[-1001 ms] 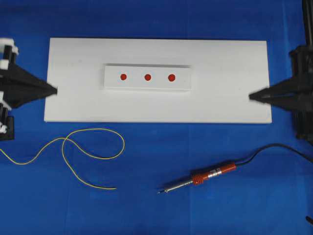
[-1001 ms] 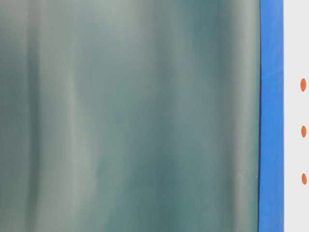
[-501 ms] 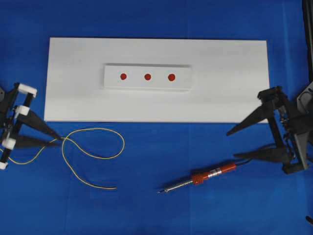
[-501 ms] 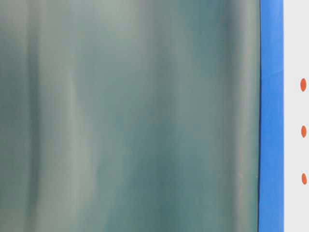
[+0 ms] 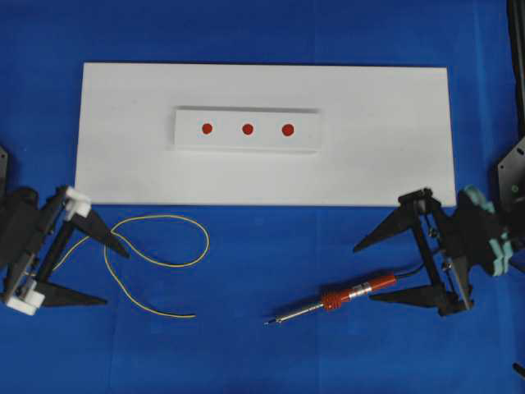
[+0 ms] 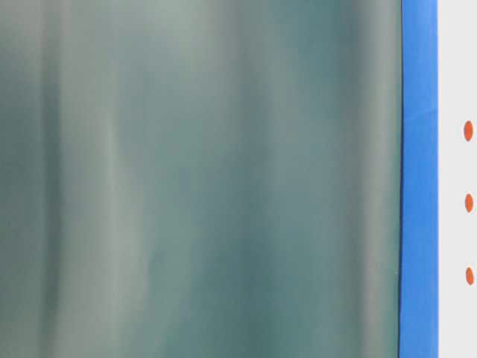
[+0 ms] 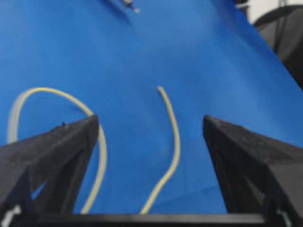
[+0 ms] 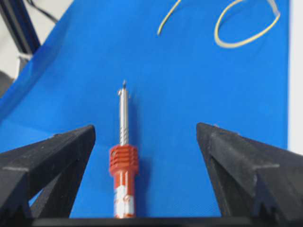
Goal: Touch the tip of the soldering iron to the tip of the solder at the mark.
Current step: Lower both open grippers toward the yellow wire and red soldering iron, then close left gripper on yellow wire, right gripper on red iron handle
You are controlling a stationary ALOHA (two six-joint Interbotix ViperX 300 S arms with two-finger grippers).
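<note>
The soldering iron (image 5: 332, 299) lies on the blue cloth, its dark tip (image 5: 267, 322) pointing left. My right gripper (image 5: 363, 274) is open and straddles the red-orange handle (image 8: 124, 163) without touching it. The yellow solder (image 5: 168, 217) curls at the front left, with its free end (image 5: 194, 315) near the middle. My left gripper (image 5: 116, 278) is open over the cloth, and a strand of solder (image 7: 173, 137) runs between its fingers (image 7: 71, 137), untouched. Three red marks (image 5: 248, 129) sit on a small white block on the board.
A large white board (image 5: 385, 148) covers the far half of the blue cloth. The iron's black cord (image 5: 410, 268) runs right under my right gripper. The table-level view is mostly a blurred green surface, with red marks (image 6: 468, 130) at its right edge.
Both grippers went from shut to open. They left the board's side edges and came forward, the left over the solder, the right over the iron's handle.
</note>
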